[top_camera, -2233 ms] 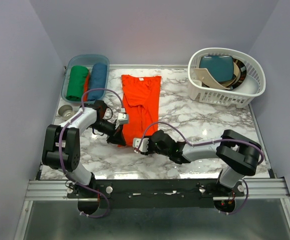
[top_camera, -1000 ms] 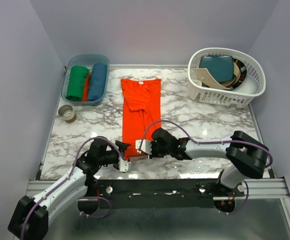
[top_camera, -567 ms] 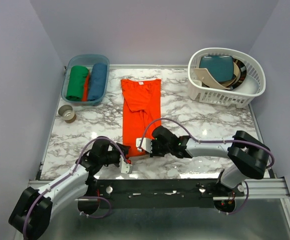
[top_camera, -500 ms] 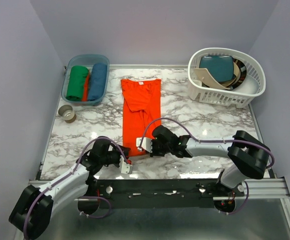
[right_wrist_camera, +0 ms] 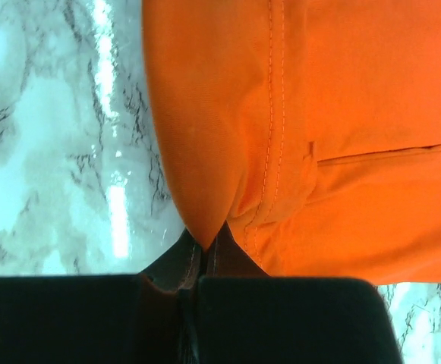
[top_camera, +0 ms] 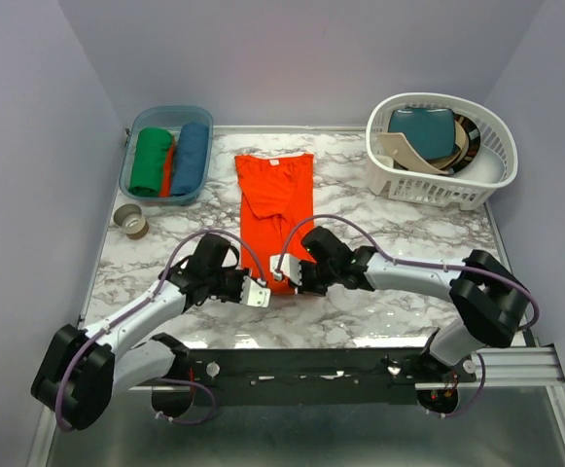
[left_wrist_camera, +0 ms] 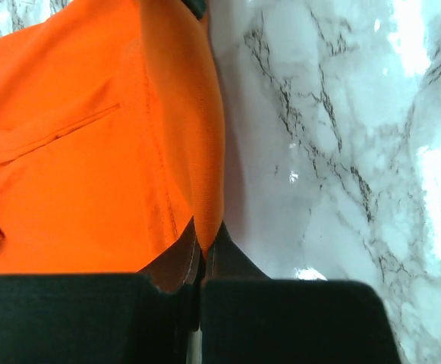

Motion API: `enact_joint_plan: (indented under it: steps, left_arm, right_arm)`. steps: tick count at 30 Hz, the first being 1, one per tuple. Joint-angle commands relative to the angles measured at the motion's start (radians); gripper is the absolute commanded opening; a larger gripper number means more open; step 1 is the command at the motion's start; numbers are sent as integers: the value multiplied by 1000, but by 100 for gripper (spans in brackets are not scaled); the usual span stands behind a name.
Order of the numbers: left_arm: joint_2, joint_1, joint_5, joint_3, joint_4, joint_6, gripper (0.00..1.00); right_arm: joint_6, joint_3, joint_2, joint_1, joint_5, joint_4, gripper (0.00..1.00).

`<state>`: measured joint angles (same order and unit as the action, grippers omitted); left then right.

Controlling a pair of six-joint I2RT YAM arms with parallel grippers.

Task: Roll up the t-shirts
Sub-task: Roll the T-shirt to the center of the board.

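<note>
Bright, sharp; glare on tabletop [top_camera: 408, 243]

The t-shirt [top_camera: 277, 209] lies lengthwise down the middle of the counter [top_camera: 408, 233], with my left pincer [top_camera: 259, 293] and my right pincer [top_camera: 280, 272] at its near end, each at one corner. At the far left a tub [top_camera: 170, 109] holds rolled t-shirts [top_camera: 191, 158] side by side, with a metal cup [top_camera: 130, 221] just before it. The laundry basket [top_camera: 428, 190] stands at the far right.
</note>
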<state>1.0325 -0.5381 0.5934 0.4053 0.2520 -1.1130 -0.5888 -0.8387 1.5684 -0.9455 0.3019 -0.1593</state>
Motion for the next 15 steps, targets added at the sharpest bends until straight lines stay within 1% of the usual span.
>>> enact_joint_plan:
  steps: [1, 2, 3, 6, 11, 14, 15]
  left_arm:
    - [76, 24, 140, 171, 402, 22, 0]
    - [96, 33, 160, 231, 455, 15, 0]
    - [115, 38, 192, 257, 540, 15, 0]
    - [170, 56, 252, 329, 637, 25, 0]
    - [270, 67, 293, 386, 721, 7, 0]
    - [342, 85, 304, 429, 757, -19, 0]
    - [369, 93, 307, 446, 811, -43, 0]
  right_arm:
    - [-107, -54, -56, 68, 203, -227, 1]
    - [-143, -66, -56, 82, 241, -285, 1]
    - [-164, -75, -53, 94, 261, -317, 1]
    - [-232, -117, -28, 132, 322, -439, 1]
    - [-272, -177, 28, 163, 422, -577, 1]
    - [-310, -246, 94, 175, 486, -678, 1]
    - [-328, -260, 128, 178, 500, -704, 1]
